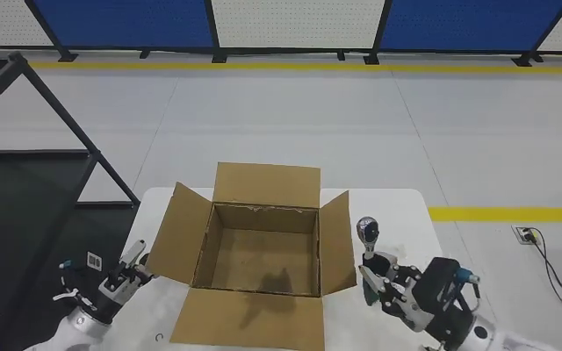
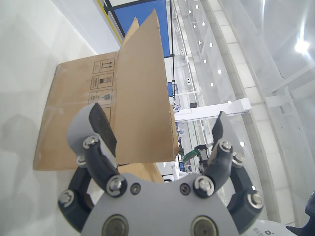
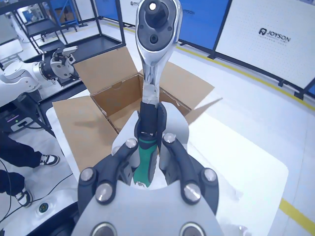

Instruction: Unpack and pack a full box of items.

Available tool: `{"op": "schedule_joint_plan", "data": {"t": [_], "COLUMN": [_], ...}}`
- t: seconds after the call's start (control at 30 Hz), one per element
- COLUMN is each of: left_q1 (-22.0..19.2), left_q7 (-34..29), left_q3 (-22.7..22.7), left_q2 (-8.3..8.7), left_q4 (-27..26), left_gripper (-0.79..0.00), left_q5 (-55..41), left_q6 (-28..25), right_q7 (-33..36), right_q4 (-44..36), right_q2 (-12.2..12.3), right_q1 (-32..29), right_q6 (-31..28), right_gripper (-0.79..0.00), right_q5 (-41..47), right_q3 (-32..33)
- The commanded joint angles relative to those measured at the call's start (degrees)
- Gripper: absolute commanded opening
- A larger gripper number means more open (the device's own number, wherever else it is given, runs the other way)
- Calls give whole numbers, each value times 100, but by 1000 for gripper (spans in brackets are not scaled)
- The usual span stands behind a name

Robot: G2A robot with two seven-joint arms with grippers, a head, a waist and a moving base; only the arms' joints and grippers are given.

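An open cardboard box stands mid-table with all flaps spread; its inside looks bare. To its right my right gripper is shut on a ratchet wrench, chrome head pointing away, green and black handle between the fingers. In the right wrist view the wrench stands above the box. My left gripper sits at the table's left edge beside the box's left flap, open and holding nothing. Its wrist view shows the gripper facing the box's side wall.
The white table has free room right of the box. A black metal rack stands off the table's left side. Blue and white partition panels line the far floor.
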Motion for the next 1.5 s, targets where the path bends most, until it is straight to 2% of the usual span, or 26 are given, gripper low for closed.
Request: {"op": "schedule_joint_plan", "data": {"t": [0.0,0.13,0.27,0.87,1.0,1.27,1.47], "left_q1": [-48,-132,-177,-212,-212,-212,-212], "left_q7": [28,134,233,267,267,267,267], "left_q3": [-34,-132,-285,-358,-358,-358,-358], "left_q2": [5,16,29,38,38,38,38], "left_q4": [30,86,169,237,237,237,237], "left_gripper": [0,0,0,0,0,0,0], "left_q5": [-12,-42,-112,-149,-149,-149,-149], "left_q6": [15,45,80,107,107,107,107], "right_q7": [-190,-428,-221,-221,-268,458,872], "right_q4": [0,0,0,0,145,709,1073], "right_q2": [11,28,45,45,53,113,184], "right_q1": [-361,-1069,-1578,-1578,-1755,-2332,-2182], "right_q6": [92,314,749,749,1009,1354,1801], "right_gripper": [-785,-785,-785,-785,-785,-785,-785], "right_q5": [130,349,478,478,568,1473,1861], "right_q3": [282,745,1024,1024,953,1002,1049]}}
